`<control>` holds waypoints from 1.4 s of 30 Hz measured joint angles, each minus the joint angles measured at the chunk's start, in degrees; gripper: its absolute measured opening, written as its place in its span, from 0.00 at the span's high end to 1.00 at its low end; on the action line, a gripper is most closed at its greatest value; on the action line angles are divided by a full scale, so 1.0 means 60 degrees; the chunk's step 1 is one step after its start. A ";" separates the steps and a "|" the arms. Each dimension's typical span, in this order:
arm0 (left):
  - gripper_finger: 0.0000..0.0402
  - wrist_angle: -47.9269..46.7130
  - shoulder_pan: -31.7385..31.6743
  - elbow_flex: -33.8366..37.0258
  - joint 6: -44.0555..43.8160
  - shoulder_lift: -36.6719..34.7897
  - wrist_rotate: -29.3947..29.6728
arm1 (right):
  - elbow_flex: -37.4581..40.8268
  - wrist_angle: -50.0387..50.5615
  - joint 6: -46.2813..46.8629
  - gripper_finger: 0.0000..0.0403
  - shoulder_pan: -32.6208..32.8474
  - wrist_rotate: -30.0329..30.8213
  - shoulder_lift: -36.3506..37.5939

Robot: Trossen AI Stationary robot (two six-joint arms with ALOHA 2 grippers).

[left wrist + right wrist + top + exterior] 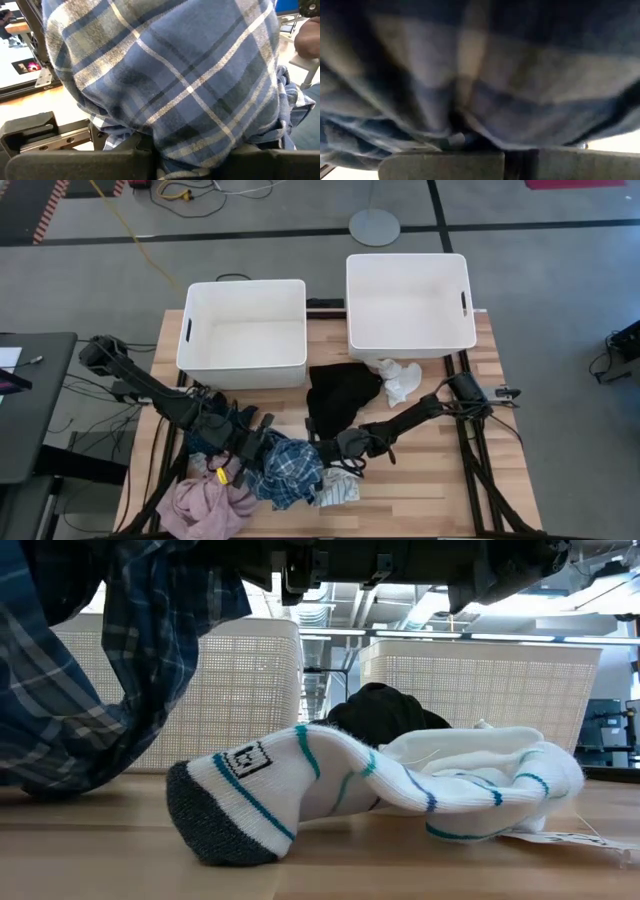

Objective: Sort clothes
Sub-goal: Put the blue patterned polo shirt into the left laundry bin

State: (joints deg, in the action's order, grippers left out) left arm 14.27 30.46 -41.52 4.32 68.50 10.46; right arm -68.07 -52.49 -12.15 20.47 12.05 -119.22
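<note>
The blue plaid garment [292,470] is bunched near the table's front between my two grippers. In the low view it hangs down at the left [90,670]. My left gripper [258,452] is at its left side and my right gripper [338,448] at its right side, both shut on it. A pink garment [205,505] lies at the front left, and a dark navy patterned one [212,430] lies under my left arm. The black garment [340,395] lies mid-table. One white sock [400,380] lies by the right bin. A striped white and grey sock [300,790] lies at the front. My left gripper holds the plaid garment's left side [165,145], coming level from the table's left. The cloth drapes over the fingers and hides where they touch it. Bunched cloth rises above the gripper. My right gripper holds the plaid garment's right side [455,135], coming from the table's right. A fold is drawn in between the fingers, and cloth fills the view and hides the rest.
Two white bins [243,330] [408,302] stand side by side at the table's far edge. Bare wood [440,480] shows at the front right. The striped sock [335,490] lies just to the right of the plaid garment.
</note>
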 joint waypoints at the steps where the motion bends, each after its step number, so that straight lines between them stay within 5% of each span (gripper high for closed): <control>1: 0.80 0.0000 -0.0001 0.0000 -0.0001 -0.0031 -0.0008 | -0.0056 0.0014 -0.0035 0.99 0.0000 0.0000 0.0000; 27: 0.80 -0.0085 -0.0011 0.0004 0.1563 -0.2391 0.0201 | -0.2454 0.1689 -0.1313 0.99 -0.0446 -0.0033 0.0025; 35: 0.80 -0.0892 -0.0007 -0.1000 0.2672 -0.2611 0.1044 | -0.3906 0.3231 -0.1814 0.99 -0.0803 -0.0040 0.0037; 42: 0.80 -0.2782 -0.0019 -0.2487 0.3822 -0.2618 0.2824 | -0.4941 0.4274 -0.2059 0.99 -0.1423 0.0035 0.0040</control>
State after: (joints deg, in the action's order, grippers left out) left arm -2.42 30.35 -56.44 27.25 52.80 27.40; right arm -97.71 -26.85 -24.50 11.93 12.26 -118.98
